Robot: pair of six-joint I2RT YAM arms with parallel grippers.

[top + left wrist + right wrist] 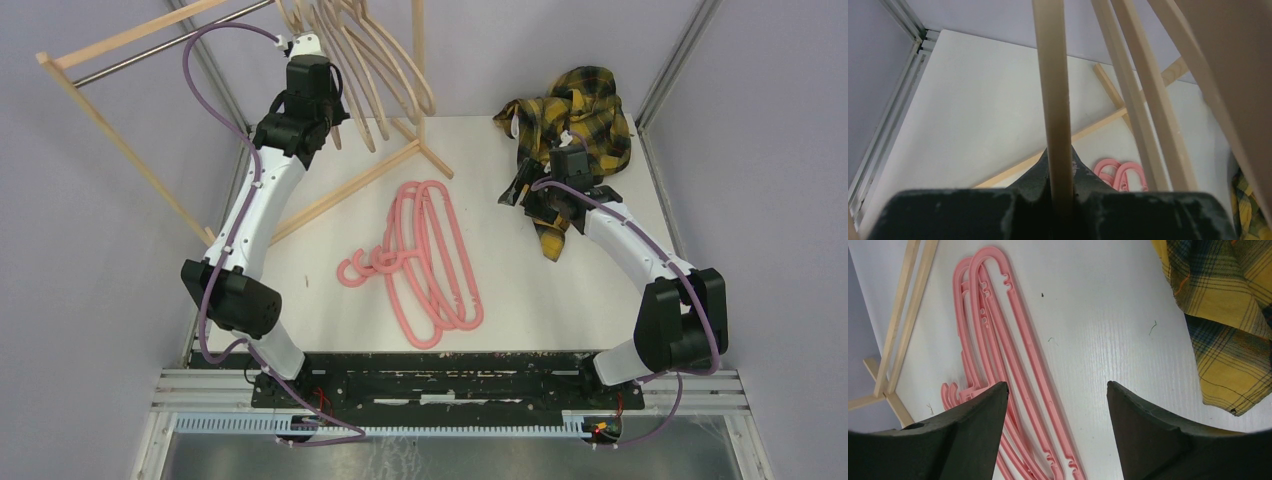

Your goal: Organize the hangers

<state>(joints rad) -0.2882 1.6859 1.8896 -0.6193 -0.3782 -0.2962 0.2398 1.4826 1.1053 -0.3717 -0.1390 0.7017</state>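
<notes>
My left gripper (1060, 180) is clamped tight on the bar of a beige hanger (1053, 75), up at the far left by the rail (150, 48). My guess is it's held up there so the hook can go over the rail next to the other beige hangers (385, 70) dangling there.

My right gripper (1057, 390) is spread wide with nothing in it. It's hovering over the table (1108, 315) between the pink hangers (1024, 335) and the shirt (1223, 315), so it looks lined up for a pink one. The pinks lie in a heap mid-table, hooks toward the left.

Only the left wrist cam shows the bar actually pinched between the fingers (1037, 176). From the top cam you can't see that. The top cam gives the rail and the whole layout, but the hooks run off the frame edge, so I can't tell if mine is on the rail yet.
</notes>
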